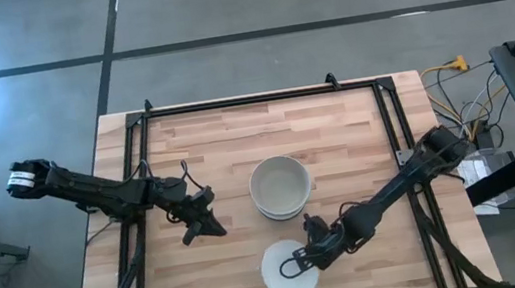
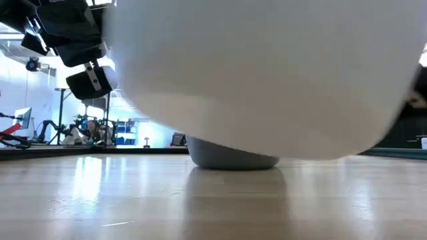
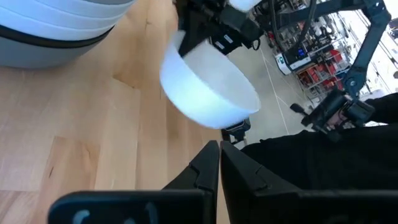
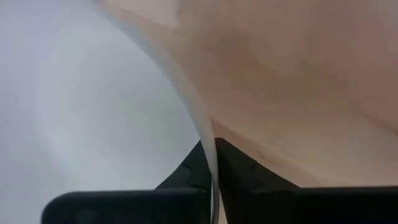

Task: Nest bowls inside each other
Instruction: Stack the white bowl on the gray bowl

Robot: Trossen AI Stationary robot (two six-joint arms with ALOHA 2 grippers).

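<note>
A stack of nested bowls (image 1: 279,186) rests on its grey bottom bowl (image 2: 233,160) at the table's middle, white bowls on top (image 3: 56,25). A single white bowl (image 1: 286,273) is near the table's near edge, filling the low view (image 2: 267,73). My right gripper (image 1: 298,264) is shut on that bowl's rim. My left gripper (image 1: 205,228) hovers to the left of the stack with its fingers shut (image 3: 219,163) and holds nothing. My right gripper holds the single white bowl by its rim (image 4: 202,134), on the bowl's right side. One finger is inside the bowl and the other outside (image 4: 239,171), the wall pinched between them. The bowl (image 3: 208,93) is lifted clear of the table and tilted.
A black frame (image 1: 261,98) runs along the table's far edge and both sides. Bare wood (image 1: 216,281) lies to the left of the held bowl and between it and the stack. Cables and equipment (image 1: 482,127) sit off the table's right side.
</note>
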